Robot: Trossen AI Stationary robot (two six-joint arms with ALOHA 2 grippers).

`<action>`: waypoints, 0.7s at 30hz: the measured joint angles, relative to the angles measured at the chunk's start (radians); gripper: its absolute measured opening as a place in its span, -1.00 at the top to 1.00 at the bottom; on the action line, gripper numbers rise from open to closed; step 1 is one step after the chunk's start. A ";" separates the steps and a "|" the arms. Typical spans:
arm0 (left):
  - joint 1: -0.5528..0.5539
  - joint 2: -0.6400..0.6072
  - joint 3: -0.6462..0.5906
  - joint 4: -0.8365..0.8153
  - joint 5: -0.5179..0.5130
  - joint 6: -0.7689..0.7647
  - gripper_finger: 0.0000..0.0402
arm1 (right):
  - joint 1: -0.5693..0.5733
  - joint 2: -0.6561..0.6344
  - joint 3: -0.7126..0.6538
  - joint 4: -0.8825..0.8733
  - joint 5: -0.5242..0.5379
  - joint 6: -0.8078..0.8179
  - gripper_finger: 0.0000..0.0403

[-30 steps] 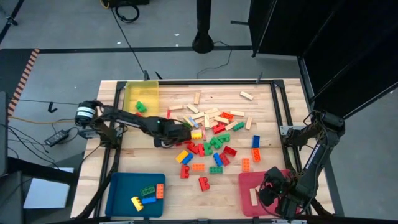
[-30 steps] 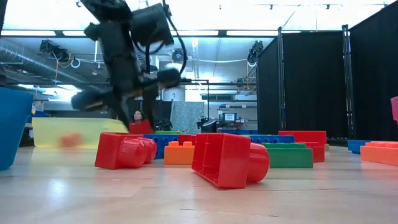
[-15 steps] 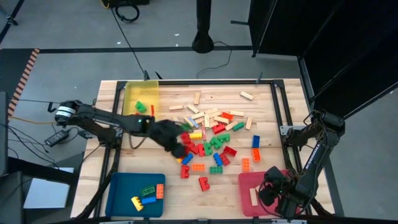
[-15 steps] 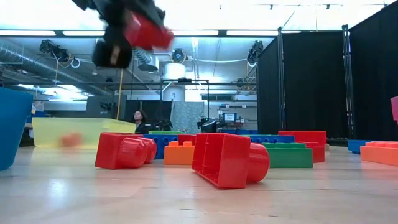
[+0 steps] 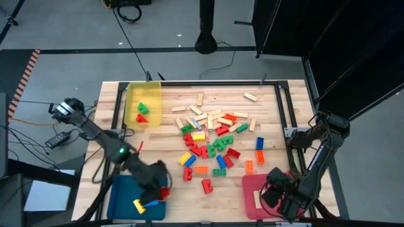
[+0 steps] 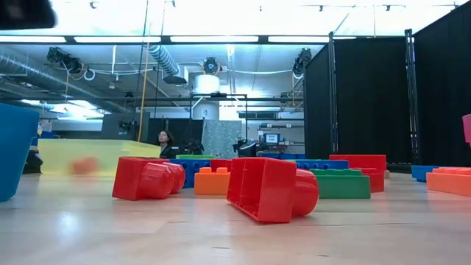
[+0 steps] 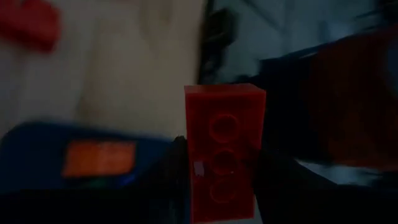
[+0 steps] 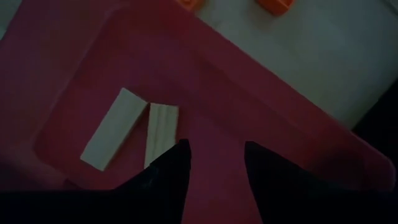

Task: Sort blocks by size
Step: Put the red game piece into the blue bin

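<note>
red block [image 7: 222, 152] gripped by left tool [image 5: 159, 185] over blue tray [image 5: 121, 192] (right tool unclear).

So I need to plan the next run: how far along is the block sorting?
Early. A few blocks lie in the yellow tray, blue tray and pink tray. The left gripper holds a red brick over the blue tray. The big pile remains.

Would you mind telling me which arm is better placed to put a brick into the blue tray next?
Left. The left gripper already holds a red brick over the blue tray. The right gripper hangs over the pink tray, holding nothing.
</note>
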 joint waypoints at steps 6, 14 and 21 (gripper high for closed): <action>-0.140 0.006 0.000 -0.224 -0.180 -0.065 0.34 | -0.028 0.000 0.000 -0.001 0.000 -0.085 0.18; -0.258 0.025 -0.025 -0.332 -0.195 -0.072 0.34 | -0.071 0.000 0.000 0.002 0.000 -0.179 0.18; -0.322 0.024 -0.142 -0.254 -0.191 -0.114 0.34 | -0.091 0.000 0.000 0.003 0.000 -0.212 0.18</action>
